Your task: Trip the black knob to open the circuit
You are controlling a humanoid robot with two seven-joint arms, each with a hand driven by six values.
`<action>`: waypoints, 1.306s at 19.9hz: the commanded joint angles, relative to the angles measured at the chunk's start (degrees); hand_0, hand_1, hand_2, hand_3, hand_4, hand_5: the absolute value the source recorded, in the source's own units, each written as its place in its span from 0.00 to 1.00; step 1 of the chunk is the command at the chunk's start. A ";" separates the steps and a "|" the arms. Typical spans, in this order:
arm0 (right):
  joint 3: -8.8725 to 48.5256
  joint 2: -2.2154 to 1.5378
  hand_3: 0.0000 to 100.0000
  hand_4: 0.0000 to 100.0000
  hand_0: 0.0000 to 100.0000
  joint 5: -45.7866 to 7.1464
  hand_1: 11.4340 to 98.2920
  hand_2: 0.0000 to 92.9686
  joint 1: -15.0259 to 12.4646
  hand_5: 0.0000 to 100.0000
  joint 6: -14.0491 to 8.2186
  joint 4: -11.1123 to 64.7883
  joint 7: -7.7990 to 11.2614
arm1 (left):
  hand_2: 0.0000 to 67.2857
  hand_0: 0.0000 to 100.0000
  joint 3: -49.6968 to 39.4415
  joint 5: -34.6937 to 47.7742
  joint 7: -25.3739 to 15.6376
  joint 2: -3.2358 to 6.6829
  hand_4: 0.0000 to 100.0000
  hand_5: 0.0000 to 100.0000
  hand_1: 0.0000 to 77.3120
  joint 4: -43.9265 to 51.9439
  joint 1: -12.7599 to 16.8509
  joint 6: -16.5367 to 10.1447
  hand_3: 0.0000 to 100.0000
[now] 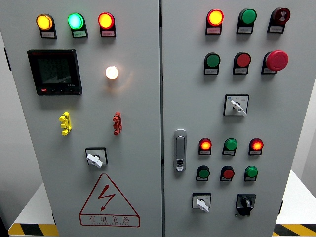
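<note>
The black knob (245, 203) sits at the lower right of the right-hand cabinet door (291, 123), on a black square base, its pointer turned roughly upright with a slight lean. To its left is a white rotary switch (201, 202). Neither of my hands shows anywhere in the head view.
The grey cabinet has two doors split by a seam, with a metal latch handle (180, 150) on the right door. Lit and unlit lamps, push buttons, a red emergency button (276, 60), a meter (54, 72) and further white switches (236, 105) (95, 158) cover the doors.
</note>
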 commanded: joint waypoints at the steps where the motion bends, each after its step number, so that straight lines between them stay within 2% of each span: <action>1: 0.91 0.00 0.12 0.08 0.80 -0.35 0.25 0.07 0.34 0.10 0.05 0.26 -0.05 | 0.19 0.00 0.00 0.00 0.00 -0.05 0.07 0.02 0.04 0.00 0.00 0.00 0.21; 5: 1.35 0.00 0.12 0.08 0.80 -0.44 0.25 0.07 0.34 0.10 0.49 0.26 -0.05 | 0.19 0.00 0.00 0.00 0.00 0.04 0.07 0.02 0.04 0.00 0.00 0.00 0.21; 7: 3.71 0.00 0.12 0.08 0.80 -2.45 0.25 0.07 0.34 0.10 0.58 0.43 0.04 | 0.19 0.00 0.00 0.00 0.00 -0.05 0.07 0.02 0.04 0.00 0.00 0.00 0.21; 9: 10.02 0.00 0.12 0.08 0.80 -8.41 0.25 0.07 0.34 0.10 0.67 0.43 -0.13 | 0.19 0.00 0.00 0.00 0.00 0.04 0.07 0.02 0.04 0.00 0.00 0.00 0.21; 11: 15.48 0.00 0.12 0.08 0.80 -14.57 0.25 0.07 0.08 0.10 1.02 0.26 -1.36 | 0.19 0.00 0.00 0.00 0.00 0.04 0.07 0.02 0.04 0.00 0.00 0.00 0.21; 13: 21.53 0.00 0.12 0.08 0.80 -19.84 0.25 0.07 -0.10 0.10 3.20 0.25 -2.50 | 0.19 0.00 0.00 0.00 0.00 -0.05 0.07 0.02 0.04 0.00 0.00 0.00 0.21; 14: 28.18 0.00 0.12 0.08 0.79 -25.17 0.25 0.07 -0.36 0.10 5.05 0.17 -3.81 | 0.19 0.00 0.00 0.00 0.00 0.04 0.07 0.02 0.04 0.00 0.00 0.00 0.21; 16: 37.17 -0.09 0.12 0.08 0.79 -33.54 0.25 0.07 -0.36 0.10 7.51 -0.79 -4.70 | 0.19 0.00 0.00 0.00 0.00 0.04 0.07 0.02 0.04 0.00 0.00 0.00 0.21; 18: 37.12 0.00 0.12 0.08 0.79 -34.28 0.25 0.07 1.03 0.10 8.05 -4.21 -4.62 | 0.19 0.00 0.00 0.00 0.00 0.04 0.07 0.02 0.04 0.00 0.00 0.00 0.21; 22: 36.50 0.09 0.11 0.08 0.79 -30.59 0.25 0.07 3.58 0.10 8.14 -5.99 -4.00 | 0.19 0.00 0.00 0.00 0.00 0.04 0.07 0.02 0.04 0.00 0.00 0.00 0.21; 24: 37.12 0.00 0.11 0.08 0.79 -30.33 0.25 0.07 4.03 0.10 8.14 -6.25 -4.00 | 0.19 0.00 0.00 0.00 0.00 0.04 0.07 0.02 0.04 0.00 0.00 0.00 0.21; 26: 37.65 0.09 0.11 0.08 0.79 -30.50 0.25 0.07 4.38 0.10 8.05 -6.42 -4.00 | 0.19 0.00 0.00 0.00 0.00 0.04 0.07 0.02 0.04 0.00 0.00 0.00 0.21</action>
